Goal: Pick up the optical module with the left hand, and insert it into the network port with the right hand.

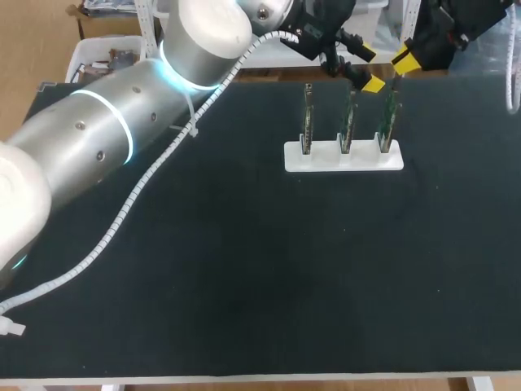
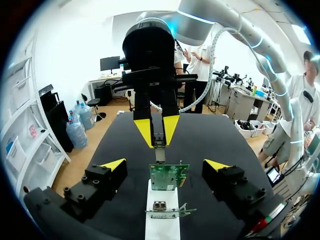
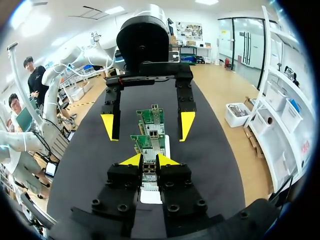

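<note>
Optical module [image 2: 160,155] clamped in right pincer [image 2: 159,143], just above network card [image 2: 169,177]; left pincer [image 2: 165,164] spread.

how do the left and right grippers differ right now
The left gripper is open wide; the right gripper is shut. The left gripper holds nothing; the right gripper pinches the optical module just above a green board. Both have yellow tips and face each other across it.

Silver optical module [image 2: 160,153] upright above green network card [image 2: 169,177].
</note>
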Controlling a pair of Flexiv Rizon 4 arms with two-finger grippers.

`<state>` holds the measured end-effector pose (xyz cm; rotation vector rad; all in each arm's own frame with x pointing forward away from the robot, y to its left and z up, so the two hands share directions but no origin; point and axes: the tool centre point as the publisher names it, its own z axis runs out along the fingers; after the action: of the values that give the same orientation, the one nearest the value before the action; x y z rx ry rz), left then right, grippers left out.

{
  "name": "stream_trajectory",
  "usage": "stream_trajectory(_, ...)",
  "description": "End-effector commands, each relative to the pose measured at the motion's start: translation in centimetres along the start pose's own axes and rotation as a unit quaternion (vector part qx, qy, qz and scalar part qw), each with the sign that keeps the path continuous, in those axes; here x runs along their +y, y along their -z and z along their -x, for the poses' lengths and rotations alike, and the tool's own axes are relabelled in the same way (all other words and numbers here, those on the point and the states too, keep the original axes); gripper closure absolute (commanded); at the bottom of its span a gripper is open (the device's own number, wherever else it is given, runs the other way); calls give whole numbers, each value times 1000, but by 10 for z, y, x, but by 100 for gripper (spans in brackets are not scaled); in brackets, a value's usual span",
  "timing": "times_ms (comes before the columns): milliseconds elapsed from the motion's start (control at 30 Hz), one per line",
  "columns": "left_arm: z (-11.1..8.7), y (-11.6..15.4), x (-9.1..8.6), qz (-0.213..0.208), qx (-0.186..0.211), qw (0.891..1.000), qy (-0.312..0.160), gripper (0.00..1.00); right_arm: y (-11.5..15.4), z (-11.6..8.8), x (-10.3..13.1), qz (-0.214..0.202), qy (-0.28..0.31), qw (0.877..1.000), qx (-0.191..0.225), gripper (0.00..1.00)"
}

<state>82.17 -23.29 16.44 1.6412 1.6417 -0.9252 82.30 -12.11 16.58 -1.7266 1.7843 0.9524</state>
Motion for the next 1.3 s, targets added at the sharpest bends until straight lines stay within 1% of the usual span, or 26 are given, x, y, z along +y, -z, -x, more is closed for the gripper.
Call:
stream_trajectory(33,2,-2,10,-187,3,982,-1,0,-1,-2,-6,43,-2,999,0,100)
stream_trajectory(600,2,-2,10,-187,3,982,-1,0,-2,-3,-7,44,-4,999,1,100)
stream_trajectory(633,2,-2,10,-187,3,982,-1,0,-2,-3,-7,44,-5,999,2,93)
stream_trajectory(667,2,-2,10,-187,3,982,-1,0,-2,-3,-7,43,-6,999,2,72)
stream_trajectory(700,2,-2,10,-187,3,982,-1,0,-2,-3,-7,44,-6,999,3,62)
stream_trajectory(733,2,-2,10,-187,3,982,-1,0,-2,-3,-7,44,-5,999,4,55)
stream_trajectory(767,2,-2,10,-187,3,982,-1,0,-2,-3,-7,44,-4,999,5,43)
stream_trajectory(800,2,-2,10,-187,3,982,-1,0,-2,-3,-7,44,-4,999,6,7)
stream_trajectory(833,2,-2,10,-187,3,982,-1,0,-2,-3,-7,44,-4,999,6,0)
stream_trajectory(1200,2,-2,10,-187,3,982,-1,0,5,0,-7,42,-2,999,5,0)
stream_trajectory(1300,2,-2,10,-187,3,982,-1,0,10,2,-9,39,-9,999,-10,0)
